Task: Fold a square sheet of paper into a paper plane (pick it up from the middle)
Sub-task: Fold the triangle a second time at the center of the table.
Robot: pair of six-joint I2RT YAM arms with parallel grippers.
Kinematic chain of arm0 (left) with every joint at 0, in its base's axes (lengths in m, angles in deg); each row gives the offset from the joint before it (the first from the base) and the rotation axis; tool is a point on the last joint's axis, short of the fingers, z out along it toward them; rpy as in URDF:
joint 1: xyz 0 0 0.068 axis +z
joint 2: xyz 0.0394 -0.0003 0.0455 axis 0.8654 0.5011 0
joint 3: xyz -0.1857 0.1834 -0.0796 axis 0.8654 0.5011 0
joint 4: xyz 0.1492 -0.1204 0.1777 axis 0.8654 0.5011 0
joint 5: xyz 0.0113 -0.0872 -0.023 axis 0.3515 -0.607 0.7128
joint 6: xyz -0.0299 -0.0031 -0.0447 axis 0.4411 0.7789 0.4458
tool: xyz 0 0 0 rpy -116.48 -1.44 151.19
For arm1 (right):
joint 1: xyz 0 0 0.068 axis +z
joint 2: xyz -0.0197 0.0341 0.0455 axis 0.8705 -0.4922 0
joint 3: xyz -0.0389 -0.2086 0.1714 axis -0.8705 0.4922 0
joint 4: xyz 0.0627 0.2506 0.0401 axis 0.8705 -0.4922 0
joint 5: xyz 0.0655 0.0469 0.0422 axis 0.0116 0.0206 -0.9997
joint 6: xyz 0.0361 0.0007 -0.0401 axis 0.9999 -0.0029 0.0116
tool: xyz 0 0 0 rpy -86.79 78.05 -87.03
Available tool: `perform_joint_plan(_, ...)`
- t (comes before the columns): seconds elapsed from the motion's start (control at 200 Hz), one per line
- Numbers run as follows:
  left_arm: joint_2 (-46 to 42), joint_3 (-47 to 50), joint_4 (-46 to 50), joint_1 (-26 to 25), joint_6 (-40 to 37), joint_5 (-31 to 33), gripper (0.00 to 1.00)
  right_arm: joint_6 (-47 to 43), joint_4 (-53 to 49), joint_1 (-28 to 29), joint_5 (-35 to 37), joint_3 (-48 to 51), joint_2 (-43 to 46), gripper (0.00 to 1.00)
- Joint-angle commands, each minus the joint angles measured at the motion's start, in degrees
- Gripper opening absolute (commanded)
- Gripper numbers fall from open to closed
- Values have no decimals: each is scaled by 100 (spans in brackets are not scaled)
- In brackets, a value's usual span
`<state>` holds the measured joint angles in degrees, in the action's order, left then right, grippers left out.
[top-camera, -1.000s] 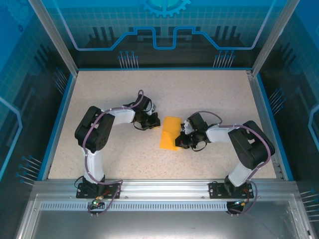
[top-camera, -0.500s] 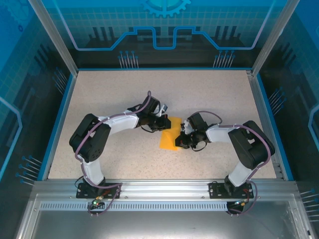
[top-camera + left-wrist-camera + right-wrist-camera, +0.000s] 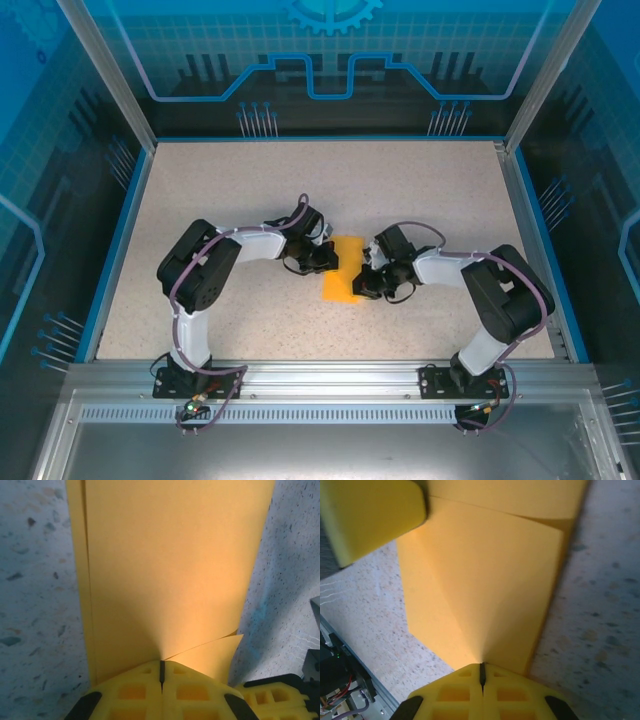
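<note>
Half-folded sheet of paper [image 3: 344, 268] pinned flat from 2 sides

It lies near the middle of the table [image 3: 450, 190], doubled into a narrow strip with layered edges showing. The left gripper [image 3: 323, 256] sits at the strip's 9 o'clock edge and the right gripper [image 3: 366, 281] at about 4 o'clock. Both have jaws pressed together, tips down on the paper, nothing visibly between them. My guess is they're working as weights, 1 per side, flattening the crease so the strip can't slide. A flap corner lifts by the left tips, so that fold probably wants more pressing.
</note>
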<state>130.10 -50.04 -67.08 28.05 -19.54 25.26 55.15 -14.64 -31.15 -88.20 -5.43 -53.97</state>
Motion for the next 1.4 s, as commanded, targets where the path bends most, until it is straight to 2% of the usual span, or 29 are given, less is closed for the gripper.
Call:
perform_joint_plan(0.0, 195, 77, 346, 11, -196, 313, 1, 91, -226, 198, 93, -311, 121, 1)
perform_joint_plan(0.18, 200, 106, 321, 8, -184, 306, 1, 129, -213, 245, 178, -631, -111, 2)
perform_joint_plan(0.44, 200, 95, 318, 12, -175, 280, 1, 83, -180, 284, -69, -1080, -745, 2)
perform_joint_plan(0.63, 214, 108, 329, 6, -180, 287, 0, -86, -651, 291, 366, -1057, -1019, 2)
perform_joint_plan(0.855, 214, 106, 356, 8, -181, 295, 0, -17, -338, 262, 78, -943, -685, 2)
perform_joint_plan(1.04, 214, 86, 372, 7, -183, 295, 0, 61, -127, 186, -124, -467, -254, 3)
perform_joint_plan(1.29, 189, 60, 399, 6, -180, 296, 0, 26, -109, 66, -9, -100, -673, 1)
perform_joint_plan(1.395, 188, 52, 410, 9, -175, 295, 0, 48, -46, 43, -28, 4, -520, 1)
